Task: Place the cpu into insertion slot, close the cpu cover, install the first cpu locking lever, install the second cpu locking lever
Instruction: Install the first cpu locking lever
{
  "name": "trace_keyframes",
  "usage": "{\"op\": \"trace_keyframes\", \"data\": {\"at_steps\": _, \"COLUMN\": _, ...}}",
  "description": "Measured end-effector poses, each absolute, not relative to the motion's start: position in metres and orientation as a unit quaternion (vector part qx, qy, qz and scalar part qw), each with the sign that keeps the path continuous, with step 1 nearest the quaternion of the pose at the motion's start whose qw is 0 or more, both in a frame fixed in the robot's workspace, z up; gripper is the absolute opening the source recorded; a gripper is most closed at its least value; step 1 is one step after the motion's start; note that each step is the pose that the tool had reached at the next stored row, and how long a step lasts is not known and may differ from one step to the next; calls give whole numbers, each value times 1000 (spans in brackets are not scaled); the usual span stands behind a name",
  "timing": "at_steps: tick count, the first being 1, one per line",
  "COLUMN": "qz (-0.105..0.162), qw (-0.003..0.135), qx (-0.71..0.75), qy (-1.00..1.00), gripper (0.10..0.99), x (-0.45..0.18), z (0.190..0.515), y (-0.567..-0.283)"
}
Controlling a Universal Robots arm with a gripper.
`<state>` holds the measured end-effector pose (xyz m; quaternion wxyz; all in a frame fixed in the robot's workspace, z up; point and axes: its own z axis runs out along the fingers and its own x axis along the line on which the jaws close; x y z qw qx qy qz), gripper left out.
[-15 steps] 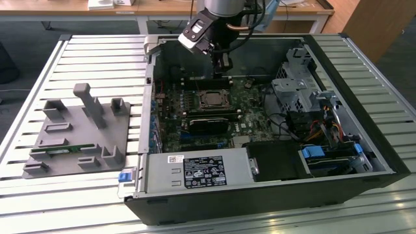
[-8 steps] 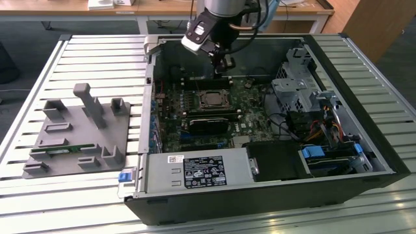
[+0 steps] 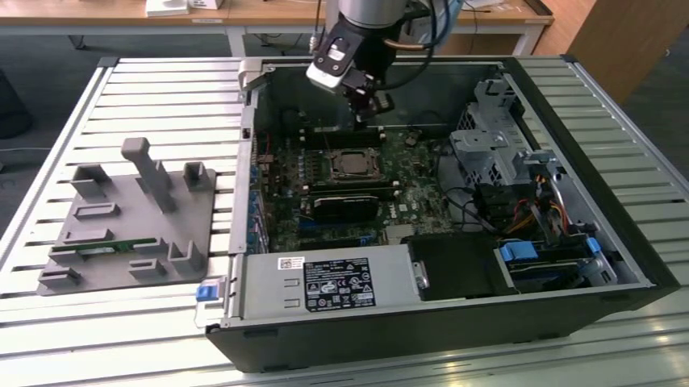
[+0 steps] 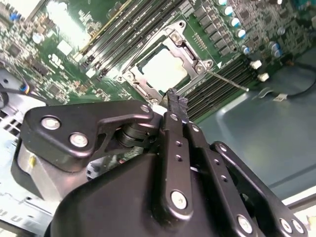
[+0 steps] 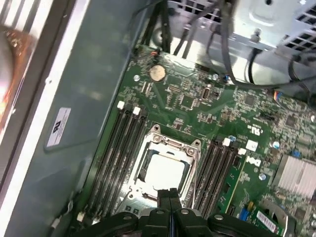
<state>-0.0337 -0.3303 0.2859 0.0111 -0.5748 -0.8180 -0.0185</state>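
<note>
gripper (image 5: 170, 192) pinched closed — above edge of cpu cover (image 5: 173, 144), cpu (image 5: 165, 170) seated.

Above cpu cover (image 5: 173, 143): open.
Flanking cpu cover: low memory slots (image 5: 118, 158).
Exterior view's right of cpu cover: drive cage (image 3: 485, 149), cables (image 3: 524, 211).
</note>
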Motion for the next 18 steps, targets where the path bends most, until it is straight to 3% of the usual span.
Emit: {"op": "trace_keyframes", "data": {"at_steps": 18, "qz": -16, "qw": 14, "qx": -439, "qy": -898, "gripper": 106, "x": -34, "z": 286, "y": -330}}
